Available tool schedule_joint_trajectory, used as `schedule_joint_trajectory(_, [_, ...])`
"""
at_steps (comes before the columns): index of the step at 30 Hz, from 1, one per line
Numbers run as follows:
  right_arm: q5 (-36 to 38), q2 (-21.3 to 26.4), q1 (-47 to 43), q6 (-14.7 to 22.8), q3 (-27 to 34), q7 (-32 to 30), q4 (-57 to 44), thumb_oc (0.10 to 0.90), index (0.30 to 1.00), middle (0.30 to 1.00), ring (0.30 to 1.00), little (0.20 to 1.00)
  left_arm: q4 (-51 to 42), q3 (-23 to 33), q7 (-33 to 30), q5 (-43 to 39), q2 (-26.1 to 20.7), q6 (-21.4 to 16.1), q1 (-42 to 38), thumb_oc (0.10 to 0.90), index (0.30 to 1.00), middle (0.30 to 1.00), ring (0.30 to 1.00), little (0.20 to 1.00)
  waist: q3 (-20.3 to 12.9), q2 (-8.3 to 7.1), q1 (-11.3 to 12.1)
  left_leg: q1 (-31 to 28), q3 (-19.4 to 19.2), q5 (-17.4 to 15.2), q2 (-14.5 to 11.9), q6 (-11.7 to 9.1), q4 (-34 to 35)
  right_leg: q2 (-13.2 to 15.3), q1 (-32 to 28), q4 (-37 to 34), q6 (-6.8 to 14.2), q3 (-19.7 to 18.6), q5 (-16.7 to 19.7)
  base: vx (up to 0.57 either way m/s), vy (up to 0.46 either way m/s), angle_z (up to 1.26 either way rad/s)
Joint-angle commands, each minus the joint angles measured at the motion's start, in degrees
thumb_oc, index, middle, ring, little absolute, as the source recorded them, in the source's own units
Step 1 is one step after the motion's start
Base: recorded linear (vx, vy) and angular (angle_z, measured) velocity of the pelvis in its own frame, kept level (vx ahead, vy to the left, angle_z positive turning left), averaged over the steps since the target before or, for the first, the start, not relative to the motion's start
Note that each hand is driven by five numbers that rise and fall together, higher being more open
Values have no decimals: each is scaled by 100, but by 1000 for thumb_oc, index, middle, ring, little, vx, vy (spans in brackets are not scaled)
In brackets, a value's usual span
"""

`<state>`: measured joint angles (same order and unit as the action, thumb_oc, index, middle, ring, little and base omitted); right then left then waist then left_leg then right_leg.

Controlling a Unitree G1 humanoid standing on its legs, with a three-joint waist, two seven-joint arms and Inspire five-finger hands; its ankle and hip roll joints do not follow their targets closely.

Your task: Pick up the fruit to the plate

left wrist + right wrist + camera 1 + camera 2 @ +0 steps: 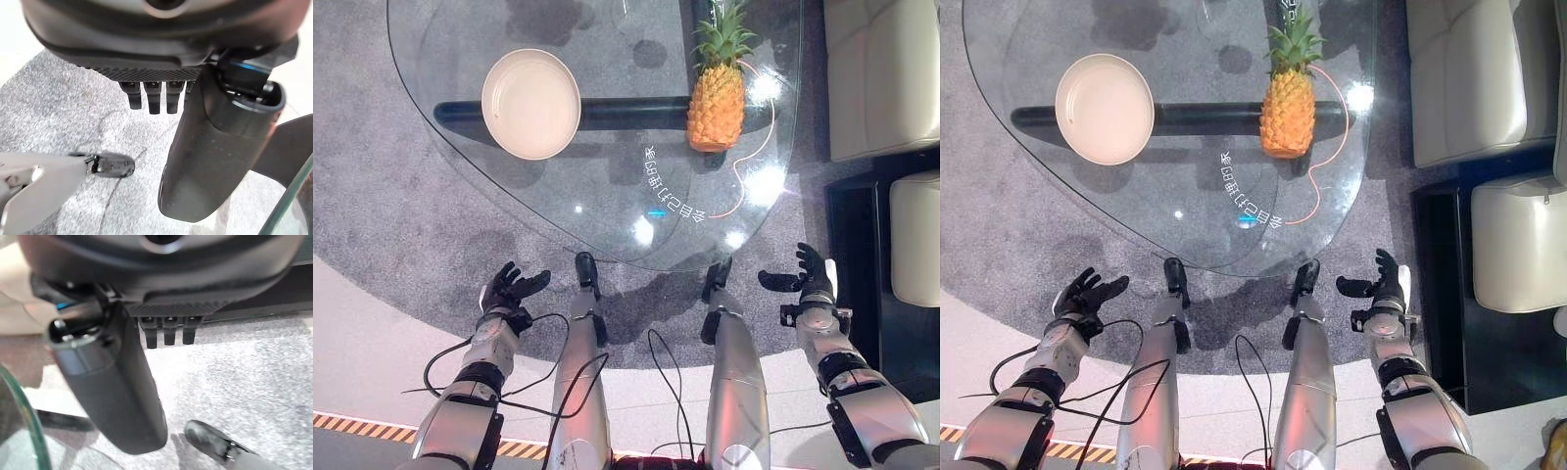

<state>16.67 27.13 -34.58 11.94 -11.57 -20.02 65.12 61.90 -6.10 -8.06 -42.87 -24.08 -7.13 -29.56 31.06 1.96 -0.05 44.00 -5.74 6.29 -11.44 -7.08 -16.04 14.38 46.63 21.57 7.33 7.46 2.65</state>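
The step in hand is judged to be the first reach: nothing is grasped yet. Your right hand (811,275) hangs below the near edge of the glass table (607,196), fingers relaxed and apart, thumb out, holding nothing. Your left hand (509,291) is in the same state on the other side: open and empty. The wrist views confirm it, with the fingers of each hand straight and carpet, a foot and the glass edge past them.

The pineapple (716,103) lies on its side on the glass, well ahead of the right hand and a little inward of it. The plate (530,103) lies well ahead of the left hand and is empty. Pineapple and plate are well apart, with bare glass between them.

To do the step well:

1. Lift the right hand above the table edge before moving forward; the rim lies between the hand and the fruit.
2. Approach the pineapple from its side, at mid-body, clear of the leaves.
3. Open wide. The body is broad and rough, and it likely needs a full wrap, thumb opposite the fingers.
4. Close firmly before lifting. The fruit looks heavy and lies on its side, so it may roll if pushed first.
5. Carry it across to the plate and set it down within the rim.

Count:

- pineapple: one
- plate: one
- table: one
- hands: two, both empty
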Motion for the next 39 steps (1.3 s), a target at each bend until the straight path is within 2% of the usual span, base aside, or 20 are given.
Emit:
schedule_joint_trajectory(1, [445, 308, 241, 351, 105, -453, -316, 800, 900, 900, 900, 900, 210, 52, -186, 172, -277, -220, 238, 800, 900, 900, 900, 900, -126, -98, 75, 447, 503, -558, 77, -32, -871, 255, 219, 278, 216, -39, -61, 0, 0, 0])
schedule_joint_trajectory(7, [1181, 408, 245, 882, 444, -898, -741, 800, 900, 900, 900, 900, 141, -47, -260, 271, -228, -275, 394, 800, 900, 900, 900, 900, -126, -100, 83, 475, 523, -563, 76, -41, -871, 274, 241, 292, 216, 3, -53, 5, -2, 0])
schedule_joint_trajectory(9, [1292, 469, 215, 943, 510, -1057, -1002, 800, 900, 900, 900, 900, 95, -82, -269, 301, -222, -282, 429, 800, 900, 900, 900, 900, -126, -98, 84, 492, 526, -565, 74, -40, -880, 285, 258, 301, 217, 14, -48, 0, 0, 0])
schedule_joint_trajectory(15, [1291, 596, 120, 1108, 538, -1980, -2219, 800, 900, 900, 900, 900, -43, -182, -357, 303, -173, -308, 549, 800, 900, 900, 900, 900, -126, -114, 61, 490, 526, -553, 74, -40, -854, 297, 267, 305, 208, 46, -35, 0, 0, 0])
schedule_joint_trajectory(20, [827, 697, -22, 1296, 567, -2623, -3143, 800, 900, 900, 900, 900, -77, -205, -362, 348, -119, -339, 636, 800, 900, 900, 900, 900, -126, -102, 39, 472, 522, -535, 82, -32, -817, 304, 263, 277, 205, 61, -25, 0, 7, 0])
schedule_joint_trajectory(24, [295, 689, -95, 1156, 556, -3131, -4352, 800, 900, 900, 900, 900, -67, -190, -383, 389, -5, -411, 708, 800, 900, 900, 900, 900, -126, -89, -2, 436, 512, -510, 100, -18, -773, 281, 250, 265, 202, 39, -29, 3, 42, -1])
schedule_joint_trajectory(28, [1, 621, -240, 1131, 456, -3173, -5092, 800, 900, 900, 900, 900, -42, -147, -348, 416, 61, -427, 727, 800, 900, 900, 900, 900, -126, -65, -14, 403, 484, -485, 109, -18, -727, 279, 228, 222, 204, 26, -27, 2, 39, 0])
schedule_joint_trajectory(35, [-655, 443, -455, 783, 102, -3017, -5861, 800, 900, 900, 900, 900, -50, -108, -304, 501, 210, -480, 804, 800, 900, 900, 900, 900, -126, 16, 9, 276, 401, -422, 166, -15, -581, 295, 136, 110, 192, 22, 3, 0, 43, 1])
schedule_joint_trajectory(39, [-615, 364, -603, 454, -160, -2716, -6009, 800, 900, 900, 900, 900, -46, -132, -228, 548, 268, -499, 839, 800, 900, 900, 900, 900, -126, 76, 47, 212, 358, -384, 186, -18, -526, 327, 80, 55, 182, 35, 20, 2, 25, 0])
